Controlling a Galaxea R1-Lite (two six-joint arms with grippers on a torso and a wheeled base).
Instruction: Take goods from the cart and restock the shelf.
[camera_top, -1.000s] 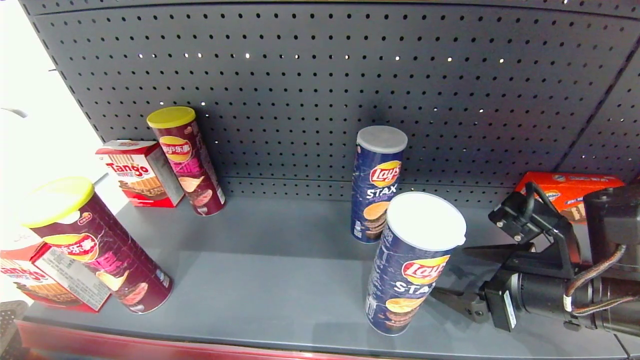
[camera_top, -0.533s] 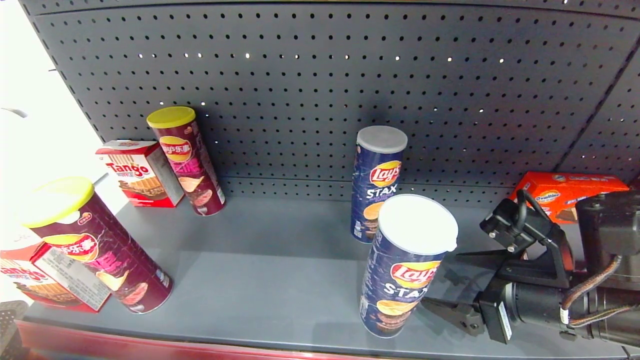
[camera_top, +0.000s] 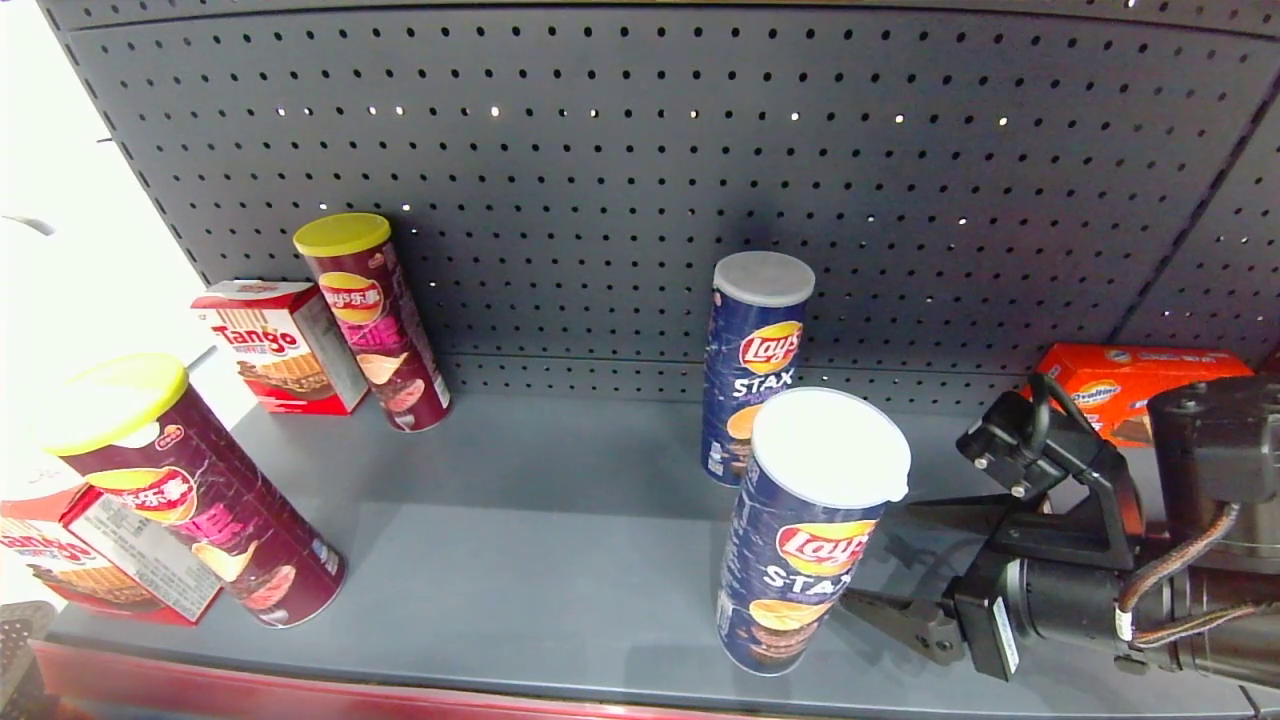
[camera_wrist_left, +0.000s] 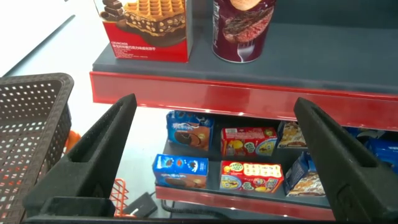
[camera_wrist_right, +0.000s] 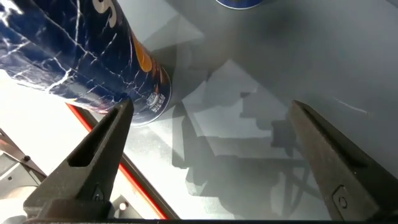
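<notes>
I had the right gripper (camera_top: 885, 552) spread wide and empty over the shelf (camera_top: 520, 540), just right of the near blue can (camera_top: 800, 540). That can stood at the front edge, leaning a little; the lower finger lay close by its base, and I couldn't tell whether they touched. A second blue can (camera_top: 755, 350) stood behind it near the back panel. Two maroon cans (camera_top: 375, 320) and two wafer boxes (camera_top: 280, 345) sat toward the left end, and an orange box (camera_top: 1140, 385) lay behind the right arm. The left gripper (camera_wrist_left: 214, 102) was open and empty, held before the shelf's red lip, beside a basket (camera_wrist_left: 28, 118).
</notes>
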